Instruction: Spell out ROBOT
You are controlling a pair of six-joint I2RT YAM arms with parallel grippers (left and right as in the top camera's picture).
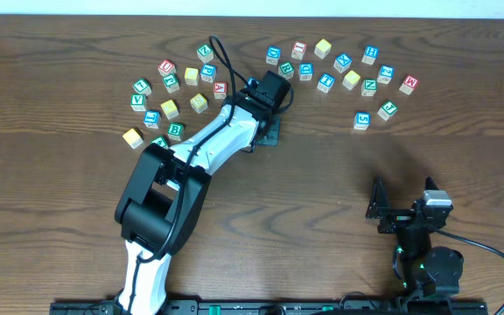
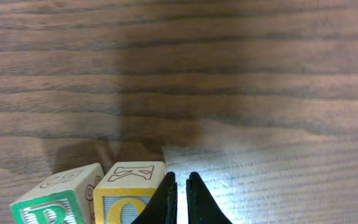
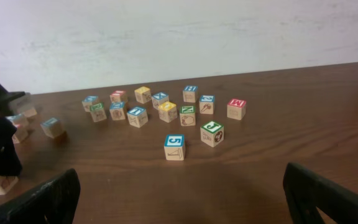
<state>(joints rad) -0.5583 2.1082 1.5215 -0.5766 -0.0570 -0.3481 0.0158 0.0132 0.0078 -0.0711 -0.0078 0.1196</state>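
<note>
Pressing its fingers together, the left gripper (image 2: pixel 180 184) pinches nothing, low over the bench (image 1: pixel 322 175) at the overhead frame's centre. In its wrist view's bottom left, the green R cube (image 2: pixel 51 208) and a yellow O cube (image 2: pixel 129 196) sit side by side. The green B cube (image 1: pixel 175 130) lies centre-left. The right gripper (image 1: pixel 380 210), lower right, is spread wide and empty.

The bottom edge of the left wrist view cuts off the green-lettered cube (image 2: pixel 58 200) and the yellow-framed cube (image 2: pixel 129 194) touching it, so neither front letter reads whole. Only the tips of the left jaws show there. From overhead, the left arm (image 1: pixel 208 149) covers most of a green cube (image 1: pixel 160 142). The right jaws run off the right wrist view's bottom edge, and the far cubes (image 3: pixel 160 106) carry letters too small to read.
</note>
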